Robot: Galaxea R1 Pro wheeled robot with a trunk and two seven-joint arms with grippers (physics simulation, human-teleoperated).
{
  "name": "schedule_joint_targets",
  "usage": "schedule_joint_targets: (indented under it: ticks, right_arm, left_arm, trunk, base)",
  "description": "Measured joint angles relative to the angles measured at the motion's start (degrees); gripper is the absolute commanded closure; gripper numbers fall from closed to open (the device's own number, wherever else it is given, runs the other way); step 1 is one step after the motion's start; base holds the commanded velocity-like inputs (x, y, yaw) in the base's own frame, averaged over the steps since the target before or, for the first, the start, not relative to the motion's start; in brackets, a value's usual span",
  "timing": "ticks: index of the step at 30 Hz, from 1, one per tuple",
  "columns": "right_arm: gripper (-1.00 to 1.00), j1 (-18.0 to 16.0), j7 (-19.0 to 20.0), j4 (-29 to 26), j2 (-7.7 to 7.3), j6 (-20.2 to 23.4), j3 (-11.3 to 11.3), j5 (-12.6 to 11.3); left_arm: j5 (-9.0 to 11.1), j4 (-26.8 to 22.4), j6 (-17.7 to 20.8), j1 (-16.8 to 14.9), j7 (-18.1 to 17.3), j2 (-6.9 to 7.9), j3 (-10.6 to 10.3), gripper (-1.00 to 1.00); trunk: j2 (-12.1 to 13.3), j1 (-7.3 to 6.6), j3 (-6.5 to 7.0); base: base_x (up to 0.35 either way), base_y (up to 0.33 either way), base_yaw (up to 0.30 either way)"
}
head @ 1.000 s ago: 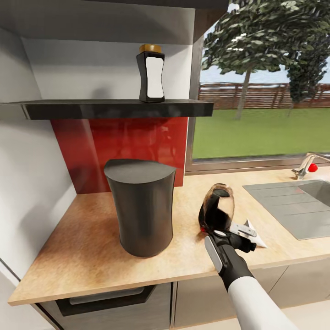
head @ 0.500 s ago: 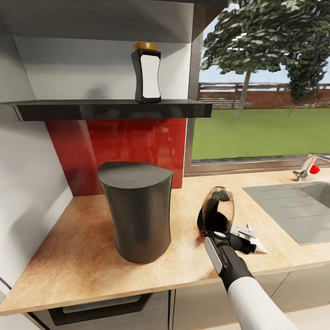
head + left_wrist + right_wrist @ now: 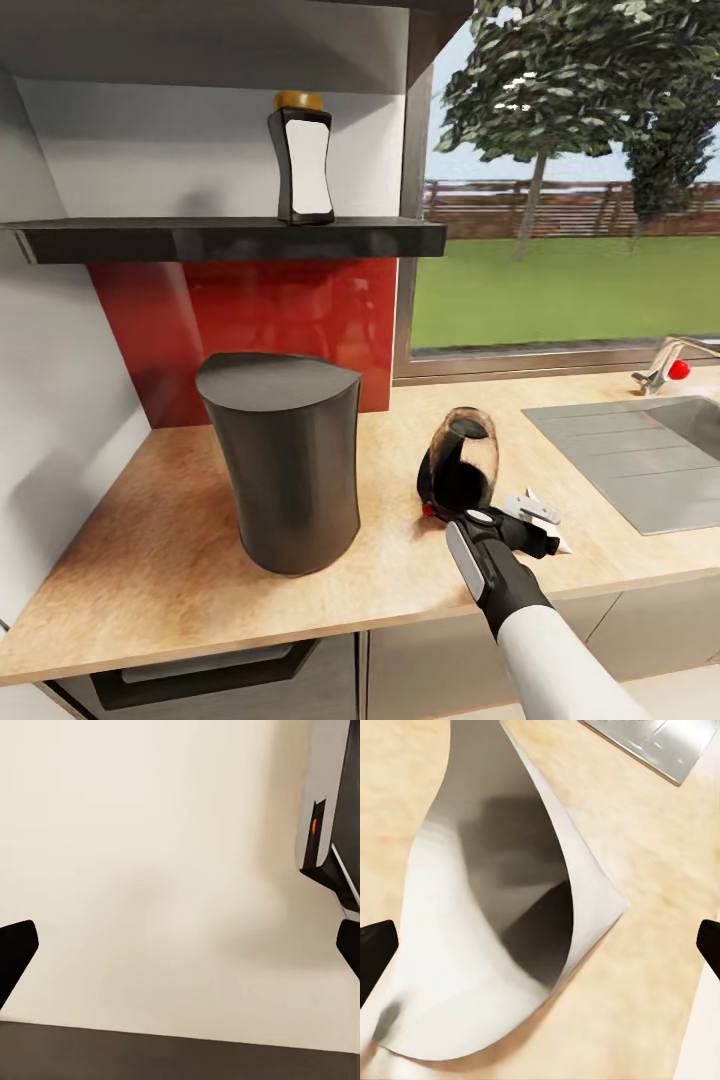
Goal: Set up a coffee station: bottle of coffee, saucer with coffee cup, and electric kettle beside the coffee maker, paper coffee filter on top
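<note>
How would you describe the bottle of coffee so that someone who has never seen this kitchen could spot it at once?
Find the red backsplash beside the window; above it runs a thin dark kitchen shelf. The bottle of coffee stands upright on it, above the coffee maker. It is waisted and dark, with a white label and amber cap.

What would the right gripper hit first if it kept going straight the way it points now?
Most likely the paper coffee filter, lying open on the countertop right ahead of the open right gripper; how close is unclear.
</note>
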Motion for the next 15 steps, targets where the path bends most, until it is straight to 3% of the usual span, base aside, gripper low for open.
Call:
schedule_joint_targets:
  ticks: [13,15]
  right_arm:
    - [-1.00,0.00,0.53,0.09,0.00,-0.01,0.13,-0.06]
    - [-1.00,0.00,0.64,0.73,0.66,-0.65,0.29,-0.20]
  left_arm:
    - [0.00,0.00,-0.04,0.00,0.00,0.00,0.04,-1.00]
    - [0.28,0.13,0.60,0.17,0.25,-0.64,0.28,-1.00]
  trunk:
    - [0.00,0.00,0.00]
    - [0.00,0.00,0.00]
  base:
    - [0.000,-0.002,0.000]
    - [0.000,0.000,0.000]
